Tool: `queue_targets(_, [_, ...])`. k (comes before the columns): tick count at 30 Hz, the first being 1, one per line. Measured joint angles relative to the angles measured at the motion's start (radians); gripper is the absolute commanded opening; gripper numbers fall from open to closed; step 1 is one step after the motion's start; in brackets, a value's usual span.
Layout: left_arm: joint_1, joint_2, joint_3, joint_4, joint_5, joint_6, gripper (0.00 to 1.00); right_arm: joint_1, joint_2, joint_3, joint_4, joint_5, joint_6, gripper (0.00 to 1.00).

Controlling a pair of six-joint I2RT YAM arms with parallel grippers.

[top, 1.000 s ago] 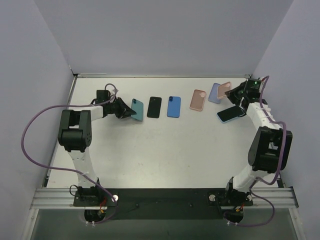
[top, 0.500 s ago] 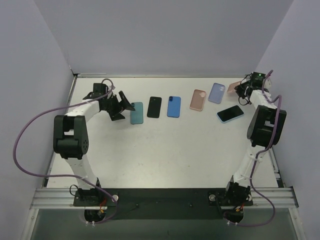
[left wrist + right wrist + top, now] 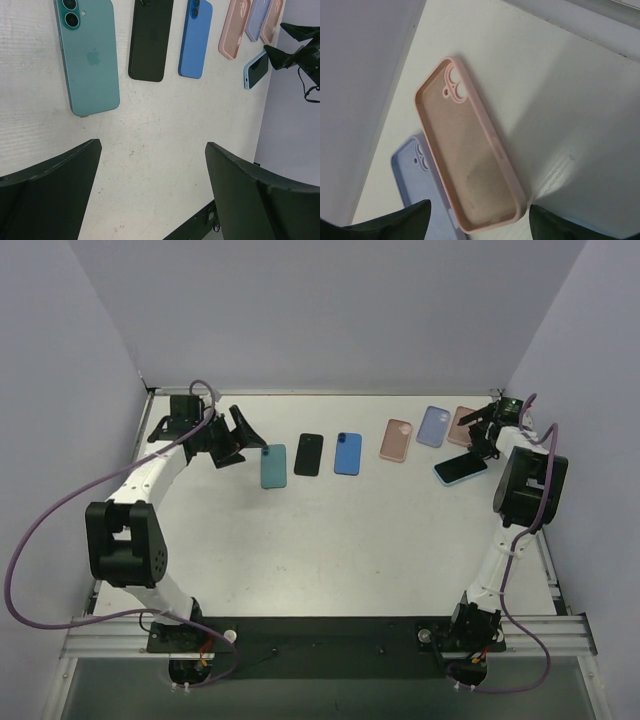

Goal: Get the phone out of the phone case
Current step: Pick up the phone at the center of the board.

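Both claws stand spread, holding nothing: the left claw (image 3: 152,145) hovers by the teal phone (image 3: 89,55) toward the desk's (image 3: 330,540) far left corner, the right claw (image 3: 480,206) over an empty pink case (image 3: 470,165) in the far right corner. The one cased phone (image 3: 460,468) lies near the right edge. We judge it best to pin its case rim with one claw and peel with the other, working toward the open near half, away from that edge.

We stretch both arms far forward, each on its own side: our left gripper (image 3: 241,439) stands wide open, our right gripper (image 3: 483,432) has fingers parted, empty.
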Motion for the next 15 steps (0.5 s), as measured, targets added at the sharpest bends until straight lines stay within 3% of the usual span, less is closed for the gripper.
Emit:
queue_targets(6, [-0.001,-0.053,0.000,-0.020,0.006,0.000,0.97,0.003,-0.076,-0.103,0.057,-0.017,-0.009,0.84])
queue_targets(15, [-0.009,-0.153,-0.018,-0.021,0.033,-0.005,0.98,0.002,-0.346,-0.389,0.006,0.074,-0.074,0.86])
